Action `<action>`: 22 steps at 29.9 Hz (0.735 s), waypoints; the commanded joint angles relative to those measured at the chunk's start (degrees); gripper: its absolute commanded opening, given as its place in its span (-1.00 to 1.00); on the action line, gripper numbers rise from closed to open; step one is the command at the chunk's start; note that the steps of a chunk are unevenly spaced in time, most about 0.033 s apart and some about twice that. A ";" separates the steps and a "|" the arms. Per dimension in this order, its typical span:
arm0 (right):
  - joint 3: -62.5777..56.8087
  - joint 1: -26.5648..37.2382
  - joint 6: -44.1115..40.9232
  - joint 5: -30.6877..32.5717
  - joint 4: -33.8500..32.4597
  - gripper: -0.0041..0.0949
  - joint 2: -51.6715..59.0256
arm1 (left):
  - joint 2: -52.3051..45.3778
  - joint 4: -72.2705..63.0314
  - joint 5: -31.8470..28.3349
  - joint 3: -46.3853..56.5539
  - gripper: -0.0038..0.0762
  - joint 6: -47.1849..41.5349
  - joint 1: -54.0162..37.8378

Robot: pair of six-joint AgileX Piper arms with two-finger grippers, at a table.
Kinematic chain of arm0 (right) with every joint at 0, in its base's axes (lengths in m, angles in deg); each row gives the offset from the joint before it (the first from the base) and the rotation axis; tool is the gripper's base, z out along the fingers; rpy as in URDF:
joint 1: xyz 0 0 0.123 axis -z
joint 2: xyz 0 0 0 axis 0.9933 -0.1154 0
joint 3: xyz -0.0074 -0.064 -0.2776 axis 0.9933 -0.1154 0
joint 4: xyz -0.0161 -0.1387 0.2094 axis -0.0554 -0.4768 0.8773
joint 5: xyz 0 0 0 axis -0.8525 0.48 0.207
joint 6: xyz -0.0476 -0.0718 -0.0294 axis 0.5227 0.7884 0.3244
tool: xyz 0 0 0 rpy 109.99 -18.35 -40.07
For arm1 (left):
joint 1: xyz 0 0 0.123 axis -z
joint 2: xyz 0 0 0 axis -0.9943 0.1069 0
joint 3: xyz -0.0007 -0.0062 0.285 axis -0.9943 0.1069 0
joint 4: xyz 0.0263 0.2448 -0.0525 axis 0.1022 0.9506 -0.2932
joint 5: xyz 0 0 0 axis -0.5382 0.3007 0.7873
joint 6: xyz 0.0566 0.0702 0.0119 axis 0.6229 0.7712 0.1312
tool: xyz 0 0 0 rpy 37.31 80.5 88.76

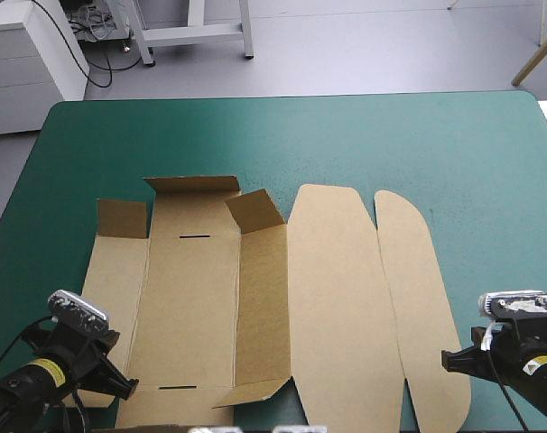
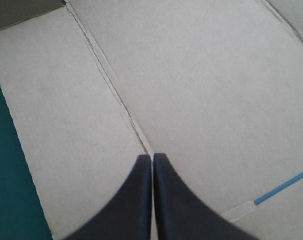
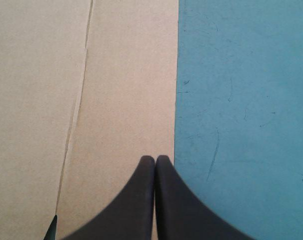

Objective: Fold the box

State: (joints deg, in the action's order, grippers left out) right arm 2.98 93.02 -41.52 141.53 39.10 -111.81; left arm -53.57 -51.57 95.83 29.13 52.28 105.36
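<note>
The brown box (image 1: 328, 307) lies mostly flat on the near half of the teal-green cover (image 1: 454, 144), a few small flaps (image 1: 254, 209) on its left part lifted; the left gripper (image 2: 152, 156) hangs over a crease (image 2: 116, 95) near its near-left corner, the right gripper (image 3: 155, 157) just inside its right edge, each with black fingers (image 2: 176, 200) pressed together. To raise a wall well, I judge a tip should slip under an outer edge and lift along the crease. The cover lies bare far and right, room enough to swing panels
</note>
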 commanded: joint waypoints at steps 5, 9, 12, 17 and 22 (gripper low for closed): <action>1.22 0.37 0.26 -2.99 0.75 -0.96 -0.26 | 10.15 2.60 -6.51 -5.59 -0.93 -2.11 0.06; 1.22 0.37 0.16 -2.99 0.75 -0.96 -0.26 | 16.09 2.99 -13.66 -5.92 -0.93 -3.85 0.06; 1.22 0.37 0.17 -2.99 0.75 -0.96 -0.26 | 20.58 3.10 -18.66 -6.82 -0.93 -8.02 0.06; 1.22 0.37 0.17 -2.99 0.75 -0.96 -0.26 | 29.65 3.39 -19.65 -12.30 -0.93 -9.56 -3.94; 1.22 0.37 0.17 -2.99 0.75 -0.96 -0.26 | 38.10 -4.97 -20.77 -21.04 -0.93 -6.96 -16.44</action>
State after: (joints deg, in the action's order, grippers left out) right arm 2.98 93.02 -41.52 141.53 39.10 -111.81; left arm -17.96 -52.04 78.49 13.79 43.75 94.17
